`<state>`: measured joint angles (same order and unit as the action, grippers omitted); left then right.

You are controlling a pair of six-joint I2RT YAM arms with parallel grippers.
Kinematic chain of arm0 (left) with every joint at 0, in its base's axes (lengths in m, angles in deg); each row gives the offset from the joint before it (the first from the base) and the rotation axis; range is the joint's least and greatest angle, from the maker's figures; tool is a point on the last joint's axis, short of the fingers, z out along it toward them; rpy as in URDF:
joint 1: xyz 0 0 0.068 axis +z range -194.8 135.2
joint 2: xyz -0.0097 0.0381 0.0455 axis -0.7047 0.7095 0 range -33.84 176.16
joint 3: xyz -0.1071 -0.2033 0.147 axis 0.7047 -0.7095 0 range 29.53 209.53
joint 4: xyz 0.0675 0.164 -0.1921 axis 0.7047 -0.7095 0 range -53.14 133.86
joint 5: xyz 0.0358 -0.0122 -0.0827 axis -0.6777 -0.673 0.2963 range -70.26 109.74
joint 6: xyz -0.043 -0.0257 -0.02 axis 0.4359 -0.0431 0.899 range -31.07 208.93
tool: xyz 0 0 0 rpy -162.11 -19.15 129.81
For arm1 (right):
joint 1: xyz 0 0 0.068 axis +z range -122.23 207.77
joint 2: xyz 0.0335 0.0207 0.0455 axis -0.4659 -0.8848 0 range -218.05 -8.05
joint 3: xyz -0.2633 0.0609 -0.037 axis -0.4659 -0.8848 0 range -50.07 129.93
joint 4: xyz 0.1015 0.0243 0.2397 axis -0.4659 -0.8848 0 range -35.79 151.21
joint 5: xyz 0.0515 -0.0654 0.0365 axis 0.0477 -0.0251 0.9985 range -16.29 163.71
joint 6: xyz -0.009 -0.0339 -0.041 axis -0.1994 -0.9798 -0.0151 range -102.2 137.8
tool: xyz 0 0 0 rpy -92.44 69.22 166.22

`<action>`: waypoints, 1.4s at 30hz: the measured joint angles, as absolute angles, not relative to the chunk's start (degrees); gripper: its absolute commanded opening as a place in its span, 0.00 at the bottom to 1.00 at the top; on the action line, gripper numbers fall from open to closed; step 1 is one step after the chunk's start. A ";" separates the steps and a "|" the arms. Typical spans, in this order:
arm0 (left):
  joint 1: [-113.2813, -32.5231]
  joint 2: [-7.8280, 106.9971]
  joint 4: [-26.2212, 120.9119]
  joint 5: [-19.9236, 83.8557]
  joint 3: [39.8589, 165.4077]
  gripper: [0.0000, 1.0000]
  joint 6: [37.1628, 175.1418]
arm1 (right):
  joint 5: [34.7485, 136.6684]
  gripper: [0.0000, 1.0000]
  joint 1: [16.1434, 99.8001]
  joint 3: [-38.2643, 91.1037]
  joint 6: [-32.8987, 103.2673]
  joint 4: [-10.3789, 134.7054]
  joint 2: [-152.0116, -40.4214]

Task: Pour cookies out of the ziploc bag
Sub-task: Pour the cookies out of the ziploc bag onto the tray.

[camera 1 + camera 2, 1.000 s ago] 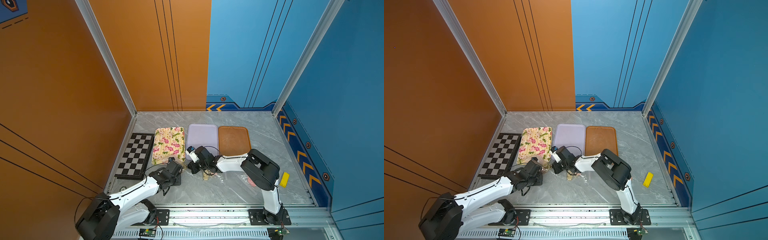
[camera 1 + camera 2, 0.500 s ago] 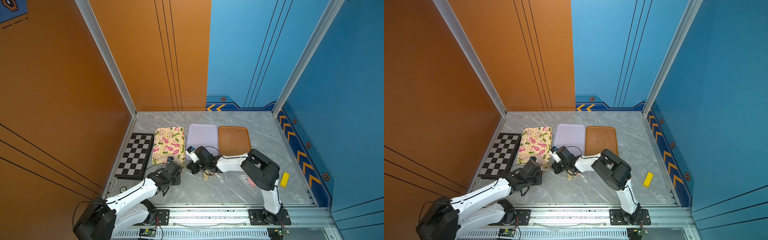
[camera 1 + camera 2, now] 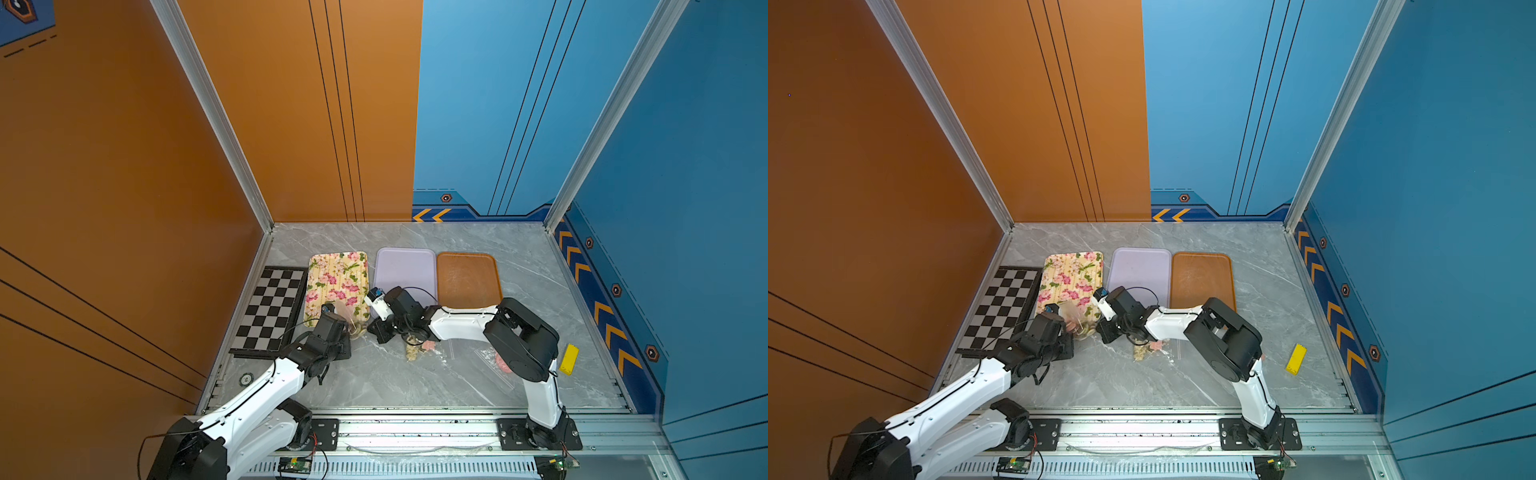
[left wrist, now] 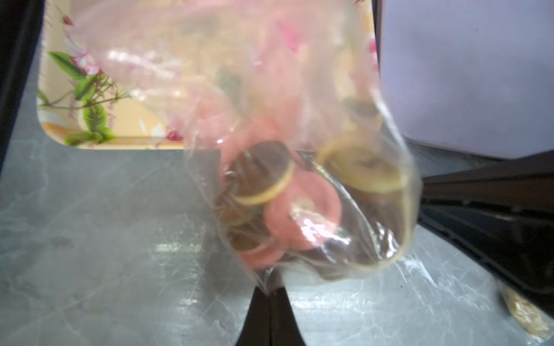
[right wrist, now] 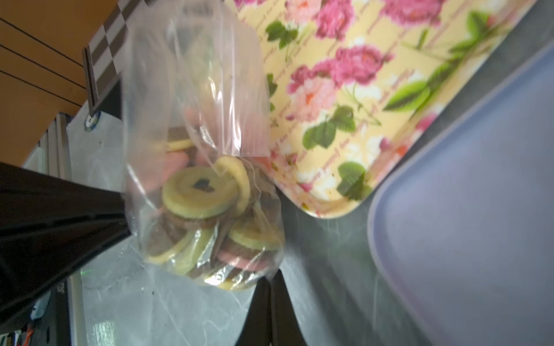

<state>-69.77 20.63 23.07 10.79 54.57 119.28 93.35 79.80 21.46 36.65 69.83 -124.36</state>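
Observation:
A clear ziploc bag (image 4: 269,90) hangs between my two grippers over the marble floor, at the near edge of the floral tray (image 3: 336,274). Brown, pink and yellow round cookies (image 4: 302,206) sit bunched in its lower end. My left gripper (image 4: 271,292) is shut on one bottom corner of the bag. From the opposite side my right gripper (image 5: 271,274) is shut on the other bottom corner, with the cookies (image 5: 199,191) just above it. In both top views the bag (image 3: 352,321) (image 3: 1077,320) shows between the two gripper heads.
A lavender tray (image 3: 405,266) and a brown tray (image 3: 467,278) lie beside the floral one, and a checkerboard (image 3: 270,307) is at far left. Another bag of cream cookies (image 3: 415,351) lies under the right arm. A yellow block (image 3: 568,359) sits at right.
My left gripper has shut on the bag's corner and shifted slightly toward the floral tray. The right gripper has kept its hold and moved up a little.

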 measured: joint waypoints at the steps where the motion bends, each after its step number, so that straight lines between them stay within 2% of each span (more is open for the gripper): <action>1: -68.51 20.72 23.07 11.35 55.05 0.00 118.56 | 93.37 0.00 79.56 23.93 36.65 69.64 -125.11; 7: -61.38 25.46 25.34 15.70 59.00 0.00 115.32 | 93.94 0.00 78.16 35.71 36.98 69.57 -132.30; 17: -57.36 37.31 30.87 19.16 66.74 0.00 112.61 | 94.62 0.00 75.38 46.37 37.61 65.83 -141.06; 24: -56.94 48.98 34.83 21.15 76.18 0.00 111.83 | 96.08 0.00 70.84 54.29 38.90 63.52 -144.80; 35: -56.53 56.15 36.79 21.58 86.52 0.00 111.61 | 96.21 0.00 69.77 67.84 38.97 59.12 -148.45; 42: -55.79 57.24 37.08 21.54 87.09 0.00 111.61 | 96.67 0.00 69.88 71.36 39.56 57.99 -150.40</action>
